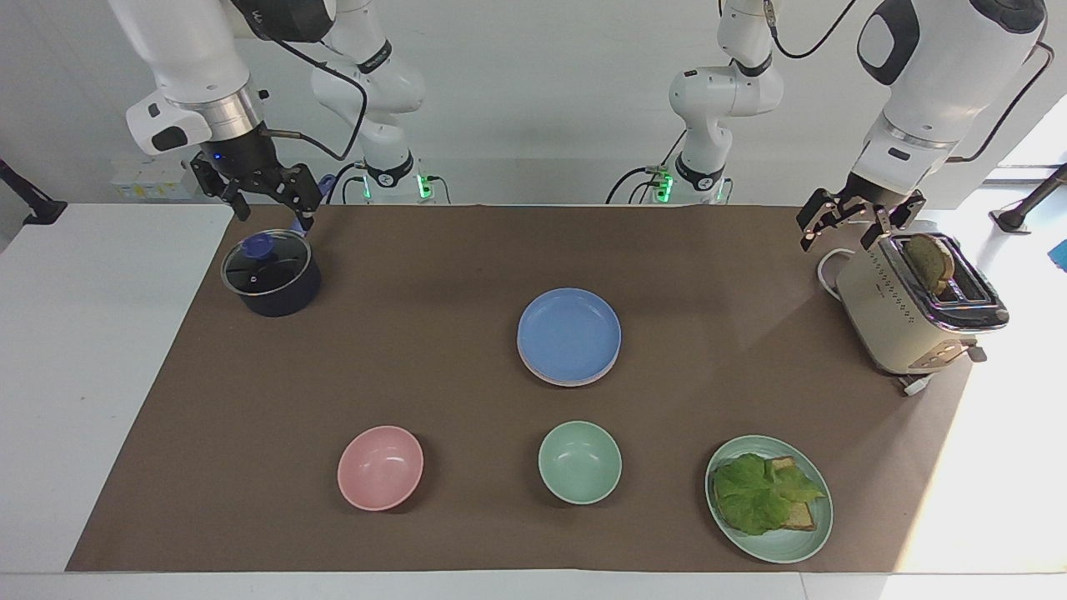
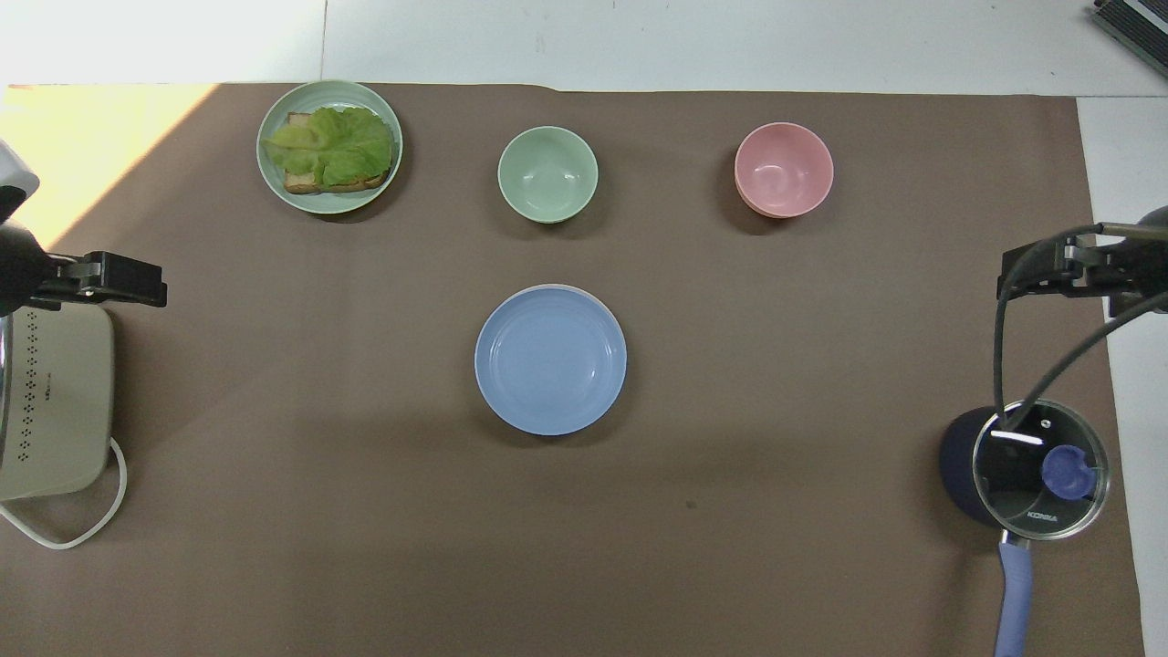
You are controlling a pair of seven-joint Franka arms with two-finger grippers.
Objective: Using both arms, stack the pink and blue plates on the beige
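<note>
The blue plate tops the stack mid-worktop, pink rim peeking beneath, well apart from both tools; stacking looks done, so left tool and right tool hang open, empty

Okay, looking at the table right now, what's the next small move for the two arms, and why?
Probably none beyond parking. The round matte blue plate already tops the stack at mid-table, with a pale rim showing beneath it. The right gripper hangs open above the dark lidded pot, the left gripper open beside the cream toaster; neither holds anything. I'd keep both clear of the stack.
</note>
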